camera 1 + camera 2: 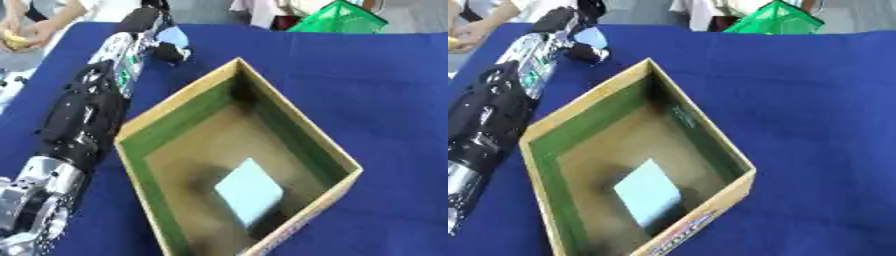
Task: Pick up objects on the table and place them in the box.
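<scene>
At the blue-covered table [385,90], the robot's left arm stretches from the near left toward the far left corner, where its left hand [162,35] has its fingers curled round a small pale blue object [176,36]. What the object is cannot be told from here; only its light colour shows between the black fingers. The hand sits just beyond the far left wall of the open cardboard box [302,120], near it but not over it.

The box, green-lined inside with a brown floor, stands in the middle of the table, turned corner-on to the robot. One item lies in it already: a pale blue-white cube-shaped block [249,191], resting on the floor toward the near right corner.

By the look of things, the job is part done. One piece is in the box, a second seems to be in hand, and it has yet to be carried over the rim and let go. No other loose objects show on the cloth around the box, so this may be the last, though the near edge and part of the left edge of the table are out of view.

The right hand does not show in either view.
</scene>
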You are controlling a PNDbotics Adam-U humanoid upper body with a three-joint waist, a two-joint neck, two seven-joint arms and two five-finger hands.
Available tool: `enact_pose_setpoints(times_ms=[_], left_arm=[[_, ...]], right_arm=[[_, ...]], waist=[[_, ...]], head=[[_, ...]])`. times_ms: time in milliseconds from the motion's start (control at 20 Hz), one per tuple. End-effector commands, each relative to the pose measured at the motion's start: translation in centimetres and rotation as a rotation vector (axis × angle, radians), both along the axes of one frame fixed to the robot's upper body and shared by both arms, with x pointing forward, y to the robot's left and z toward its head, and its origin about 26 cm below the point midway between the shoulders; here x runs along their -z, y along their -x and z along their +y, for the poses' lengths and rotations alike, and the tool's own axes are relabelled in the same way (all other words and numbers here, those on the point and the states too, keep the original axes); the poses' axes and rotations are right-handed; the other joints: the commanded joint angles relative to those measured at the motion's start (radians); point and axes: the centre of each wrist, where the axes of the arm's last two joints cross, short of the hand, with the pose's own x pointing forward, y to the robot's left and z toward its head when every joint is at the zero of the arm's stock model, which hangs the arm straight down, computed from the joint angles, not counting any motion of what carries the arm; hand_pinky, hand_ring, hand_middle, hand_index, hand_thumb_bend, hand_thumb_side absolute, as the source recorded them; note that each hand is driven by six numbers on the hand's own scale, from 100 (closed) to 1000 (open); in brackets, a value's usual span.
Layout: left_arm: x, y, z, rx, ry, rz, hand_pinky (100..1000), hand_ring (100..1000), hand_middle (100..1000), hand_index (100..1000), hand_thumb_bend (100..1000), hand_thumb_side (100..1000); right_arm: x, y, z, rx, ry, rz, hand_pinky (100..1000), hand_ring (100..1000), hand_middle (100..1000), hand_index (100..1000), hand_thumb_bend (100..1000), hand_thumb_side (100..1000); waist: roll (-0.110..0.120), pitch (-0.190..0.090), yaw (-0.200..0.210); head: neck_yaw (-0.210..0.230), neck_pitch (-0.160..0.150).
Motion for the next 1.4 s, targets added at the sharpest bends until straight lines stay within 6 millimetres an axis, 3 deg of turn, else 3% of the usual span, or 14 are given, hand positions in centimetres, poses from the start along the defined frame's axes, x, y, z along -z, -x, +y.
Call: enact_pose_setpoints(times_ms=[50,600,1000,1400], left_arm=[[-1.4,0.4,0.7,-0.005,-0.013,-0.043,480,610,538,716,319,394],[-2.5,0.7,-0.6,0.068,-0.053,-0.086,473,602,528,710,291,405],[-3.4,1.4,-2.8,0.195,-0.146,-0.109,473,604,528,708,298,400],[-2.0,2.0,-5.5,0.393,-0.223,-0.074,475,607,531,709,288,386]], right_arm=[[-0.9,0.4,-0.7,0.017,0.013,-0.027,795,847,558,828,401,1000],[0.0,0.5,-0.5,0.016,0.003,-0.017,795,846,561,828,403,1000],[1.1,0.9,0.0,0.010,-0.011,-0.003,795,844,570,829,404,1000],[2.8,1.3,0.6,0.006,-0.038,0.023,794,841,579,830,408,1000]], waist=[[0.000,-0.040,0.001],[0.006,-0.078,0.013],[0.010,-0.138,0.035],[0.012,-0.218,0.060]], head=[[-0.006,0.004],[-0.023,0.029],[-0.073,0.102],[-0.155,0.166]])
